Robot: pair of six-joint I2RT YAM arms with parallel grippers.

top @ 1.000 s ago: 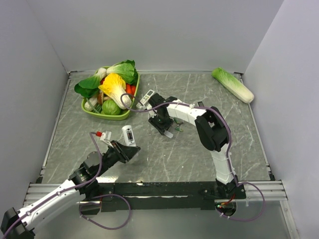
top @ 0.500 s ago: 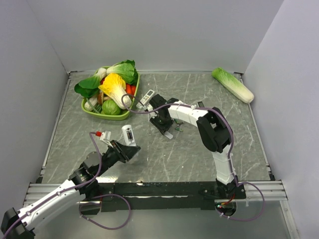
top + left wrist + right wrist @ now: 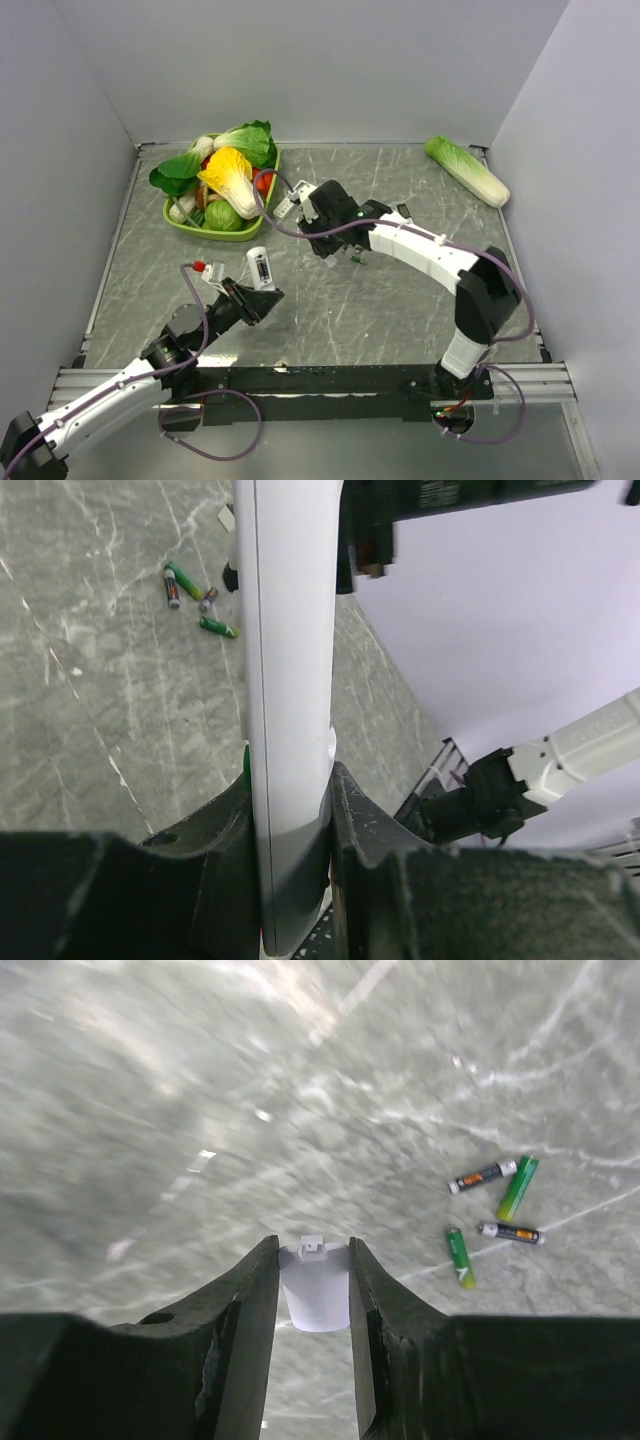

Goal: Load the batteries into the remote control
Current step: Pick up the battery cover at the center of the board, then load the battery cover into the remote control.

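Note:
My left gripper [image 3: 248, 302] is shut on the lower end of the white remote control [image 3: 260, 270], which stands up from the jaws. A dark open slot on it faces the camera. In the left wrist view the remote control [image 3: 290, 660] fills the middle between the fingers [image 3: 345, 800]. My right gripper [image 3: 328, 243] is shut on a small white cover piece [image 3: 315, 1295] with a clip tab, held above the table. Several batteries [image 3: 357, 258] lie just right of it: green and dark ones [image 3: 460, 1258], also seen past the remote control [image 3: 218, 628].
A green tray [image 3: 190, 228] heaped with vegetables stands at the back left. A white remote with grey buttons [image 3: 290, 200] lies beside it. A small dark object [image 3: 403, 210] lies behind the right arm. A napa cabbage [image 3: 467, 170] lies at the back right.
The right gripper's jaws have narrowed onto the white cover piece and lifted it up off the table, while that arm's elbow swung out to the right. The left arm has barely moved.

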